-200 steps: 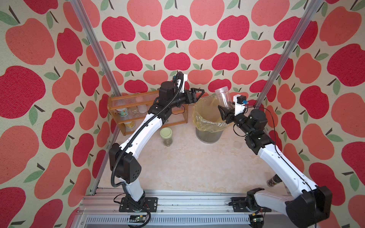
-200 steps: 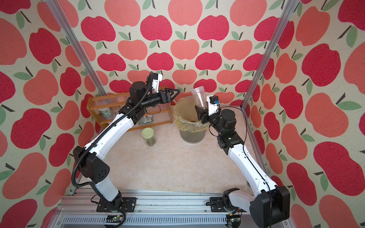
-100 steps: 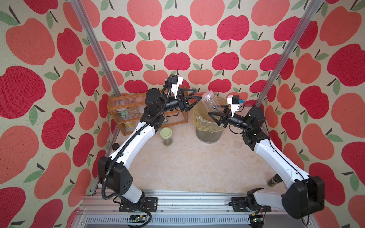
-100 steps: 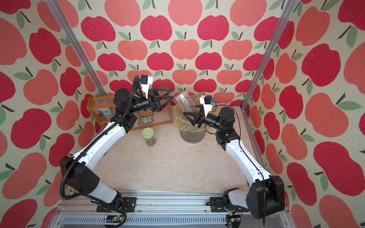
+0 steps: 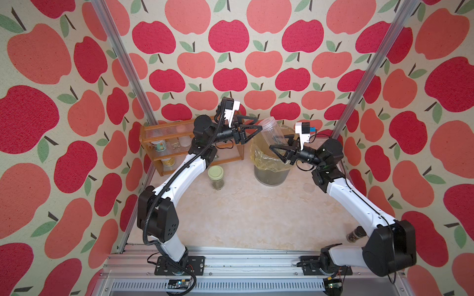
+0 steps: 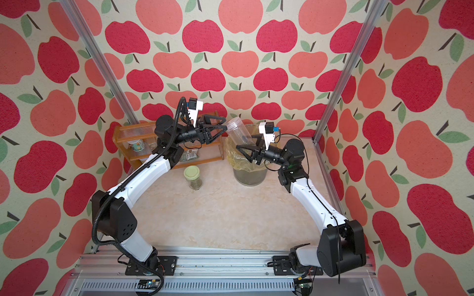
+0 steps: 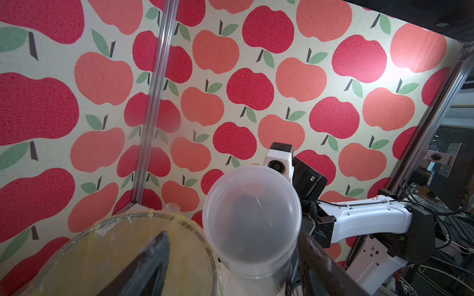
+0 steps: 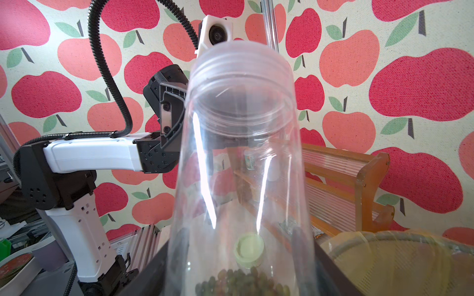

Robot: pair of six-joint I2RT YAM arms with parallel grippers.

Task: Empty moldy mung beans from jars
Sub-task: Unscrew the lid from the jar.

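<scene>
A tall clear jar (image 5: pixel 272 133) (image 6: pixel 237 132) leans over the bin, capped by a translucent lid (image 7: pixel 252 220). My right gripper (image 5: pixel 280 144) (image 6: pixel 247 144) (image 8: pixel 243 269) is shut on its lower body. A few mung beans (image 8: pixel 241 280) lie at its bottom. My left gripper (image 5: pixel 258 126) (image 6: pixel 225 124) (image 7: pixel 232 234) is open, its jaws just short of the lid; one finger (image 7: pixel 154 256) stands well clear of it. A squat jar with a pale green lid (image 5: pixel 216 176) (image 6: pixel 193 176) (image 8: pixel 249 249) stands on the table, beans inside.
Under the held jar stands a round bin lined with a yellow bag (image 5: pixel 257 156) (image 6: pixel 230 159) (image 7: pixel 128 220). A wooden rack (image 5: pixel 146 143) (image 6: pixel 118 139) (image 8: pixel 359 179) with tubs fills the back left corner. A small dark-capped jar (image 5: pixel 355 234) sits by the right arm's base.
The right gripper has swung the jar from upright to leaning towards the left arm. The left gripper drew back, then came in towards the lid.
</scene>
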